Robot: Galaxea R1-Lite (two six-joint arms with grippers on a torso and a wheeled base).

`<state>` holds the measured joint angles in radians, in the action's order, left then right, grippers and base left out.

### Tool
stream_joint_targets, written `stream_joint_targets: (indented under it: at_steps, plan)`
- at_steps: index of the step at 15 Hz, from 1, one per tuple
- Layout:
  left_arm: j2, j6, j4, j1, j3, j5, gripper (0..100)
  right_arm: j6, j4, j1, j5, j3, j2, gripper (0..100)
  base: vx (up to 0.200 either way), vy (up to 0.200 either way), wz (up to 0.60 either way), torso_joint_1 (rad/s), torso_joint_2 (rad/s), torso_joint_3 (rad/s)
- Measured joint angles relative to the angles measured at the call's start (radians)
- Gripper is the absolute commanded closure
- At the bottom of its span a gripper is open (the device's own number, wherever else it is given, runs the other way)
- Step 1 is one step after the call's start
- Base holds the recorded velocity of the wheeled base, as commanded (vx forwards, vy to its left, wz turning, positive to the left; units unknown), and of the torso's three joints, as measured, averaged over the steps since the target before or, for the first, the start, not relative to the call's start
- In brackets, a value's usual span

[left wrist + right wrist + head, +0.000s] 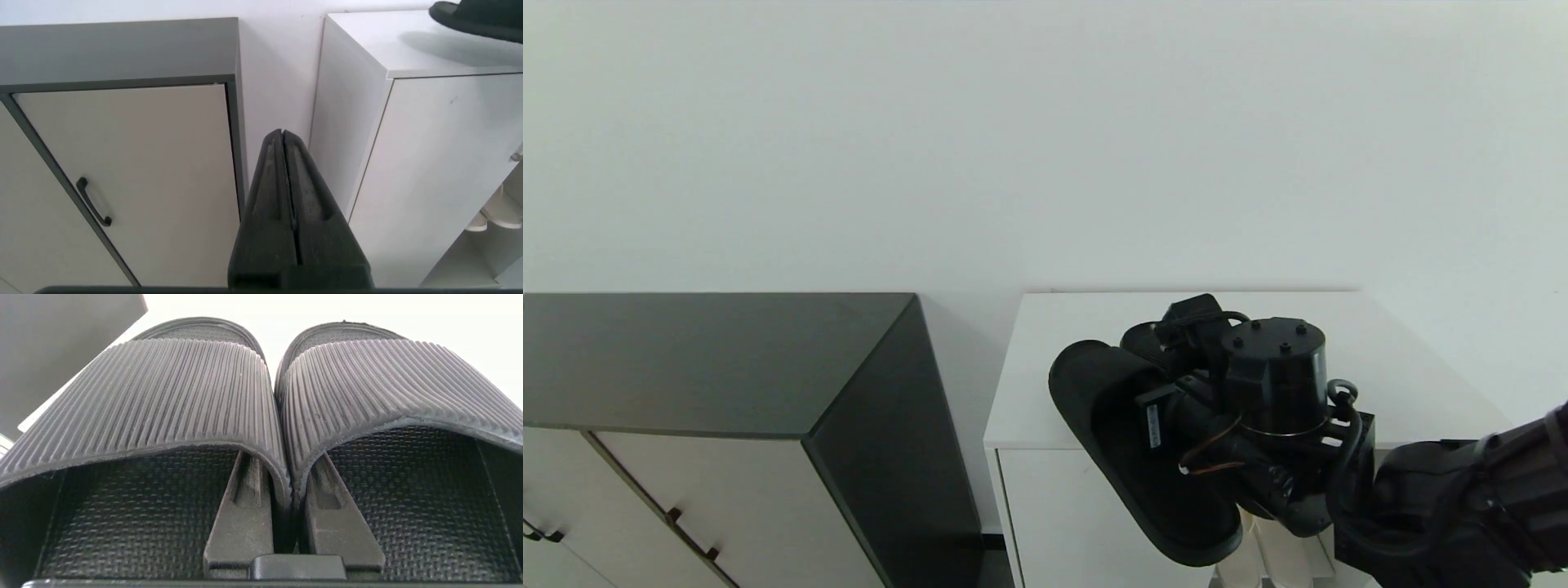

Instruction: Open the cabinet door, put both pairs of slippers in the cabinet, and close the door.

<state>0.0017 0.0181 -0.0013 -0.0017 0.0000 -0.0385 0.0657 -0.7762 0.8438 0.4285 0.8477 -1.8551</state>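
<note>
While the right gripper (282,469) clenched the ribbed rubber straps of the black slippers (188,392) together, one finger inside each, the pair hung tilted at 4 o'clock in the head view. It was above the smooth top of the white cabinet (1045,359), near its front edge. The left gripper (283,139), its fingers pressed together on nothing, pointed toward the gap between that and the dark-topped cabinet (711,351) at 8 o'clock. That boxy unit's pale flat door (147,180) carried a slim bar handle (94,202).

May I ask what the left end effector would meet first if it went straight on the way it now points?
Probably the wall in the gap between the grey cabinet and the white cabinet; depth is unclear.
</note>
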Motion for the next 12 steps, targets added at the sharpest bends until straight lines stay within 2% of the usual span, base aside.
stream_joint_targets:
  at_steps: [2,12]
  plan:
    - [0.000,0.000,0.000,0.000,0.000,0.000,100,-0.001,-0.002,0.000,0.000,-0.004,0.006,100,0.000,0.000,0.00,0.000,0.00,0.000]
    - [0.000,0.002,0.000,0.000,0.000,-0.001,100,-0.003,-0.006,0.003,0.000,0.001,0.004,100,-0.200,0.000,0.00,0.001,0.00,0.003]
